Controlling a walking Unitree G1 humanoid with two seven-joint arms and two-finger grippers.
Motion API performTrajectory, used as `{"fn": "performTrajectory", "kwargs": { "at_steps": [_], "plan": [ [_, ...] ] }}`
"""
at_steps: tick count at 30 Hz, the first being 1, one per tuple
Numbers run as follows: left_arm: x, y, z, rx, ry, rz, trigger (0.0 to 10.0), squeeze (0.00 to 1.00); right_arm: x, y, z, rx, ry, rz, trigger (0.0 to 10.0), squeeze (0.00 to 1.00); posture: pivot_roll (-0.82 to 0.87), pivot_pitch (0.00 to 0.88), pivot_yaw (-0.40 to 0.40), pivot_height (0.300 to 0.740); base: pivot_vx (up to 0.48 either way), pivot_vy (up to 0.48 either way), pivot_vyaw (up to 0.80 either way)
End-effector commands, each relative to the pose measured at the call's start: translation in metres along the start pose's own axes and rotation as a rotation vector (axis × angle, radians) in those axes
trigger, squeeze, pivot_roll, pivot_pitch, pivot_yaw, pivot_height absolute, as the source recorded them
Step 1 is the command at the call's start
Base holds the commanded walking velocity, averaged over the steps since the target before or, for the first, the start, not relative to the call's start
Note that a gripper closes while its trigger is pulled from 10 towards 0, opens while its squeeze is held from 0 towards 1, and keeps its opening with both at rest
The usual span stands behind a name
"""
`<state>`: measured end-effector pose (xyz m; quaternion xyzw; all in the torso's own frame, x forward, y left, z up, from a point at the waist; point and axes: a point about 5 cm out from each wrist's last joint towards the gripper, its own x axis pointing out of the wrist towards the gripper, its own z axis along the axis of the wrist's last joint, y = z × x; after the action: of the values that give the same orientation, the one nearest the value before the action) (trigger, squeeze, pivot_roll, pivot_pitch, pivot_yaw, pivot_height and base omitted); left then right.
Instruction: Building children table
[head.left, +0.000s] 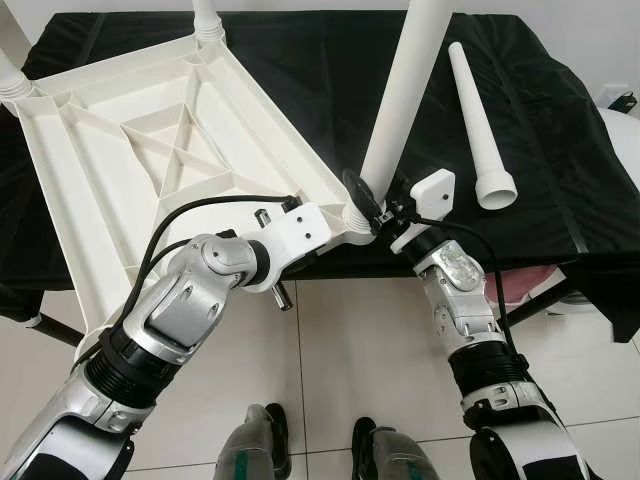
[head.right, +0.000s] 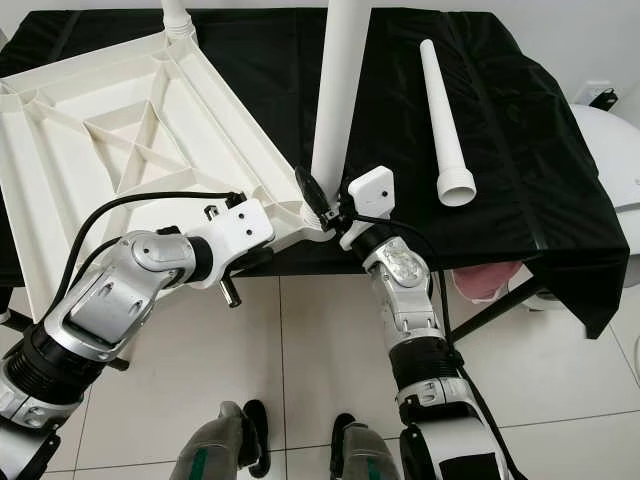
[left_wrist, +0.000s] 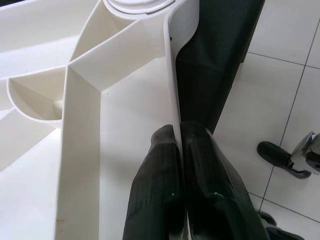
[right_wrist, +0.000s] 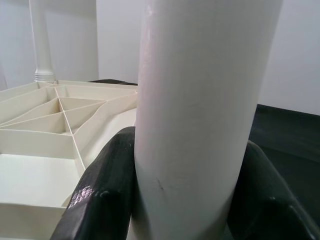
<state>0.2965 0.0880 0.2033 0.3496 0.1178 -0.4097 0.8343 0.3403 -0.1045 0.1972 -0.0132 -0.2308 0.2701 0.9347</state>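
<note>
Tabletop (head.left: 150, 150): white, ribbed underside up, lying on the black-draped bench (head.left: 560, 160), its near edge overhanging.
Left end effector (left_wrist: 177, 150): fingers pinched shut on the tabletop's near rim.
Right end effector (head.left: 372, 212): fingers clamped around the upright leg (head.left: 405, 95) at the near corner socket.
Spare leg (head.left: 478, 125): lying on the bench, farther right.

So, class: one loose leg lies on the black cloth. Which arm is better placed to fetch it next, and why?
Probably right. The loose leg lies on the robot's right, near the right gripper, though that gripper is shut on the upright leg. The left gripper pinches the tabletop rim, steadying it.
</note>
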Motion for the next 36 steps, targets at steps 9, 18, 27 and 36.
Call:
{"fn": "performTrajectory", "kwargs": {
  "at_steps": [9,18,27,36],
  "plan": [
    [-0.008,0.004,0.021,0.078,-0.086,0.044,10.0,0.0,-0.018,-0.003,-0.02,0.009,0.125,-0.128,10.0,0.0,-0.03,0.18,-0.017,0.74,0.0,0.0,0.0],
    [-0.007,0.004,0.021,0.079,-0.089,0.041,10.0,0.0,-0.018,0.0,-0.018,-0.001,0.117,-0.172,10.0,0.0,-0.03,0.178,-0.016,0.74,0.0,0.0,0.0],
    [-0.007,0.004,0.021,0.077,-0.089,0.041,10.0,0.0,-0.018,0.003,-0.017,-0.016,0.132,-0.225,10.0,0.0,-0.03,0.182,-0.017,0.74,0.0,0.0,0.0],
    [-0.009,0.005,0.021,0.076,-0.086,0.042,10.0,0.0,-0.019,0.006,-0.017,-0.023,0.141,-0.273,10.0,0.0,-0.03,0.193,-0.009,0.74,0.0,0.0,0.0]
  ]
}}
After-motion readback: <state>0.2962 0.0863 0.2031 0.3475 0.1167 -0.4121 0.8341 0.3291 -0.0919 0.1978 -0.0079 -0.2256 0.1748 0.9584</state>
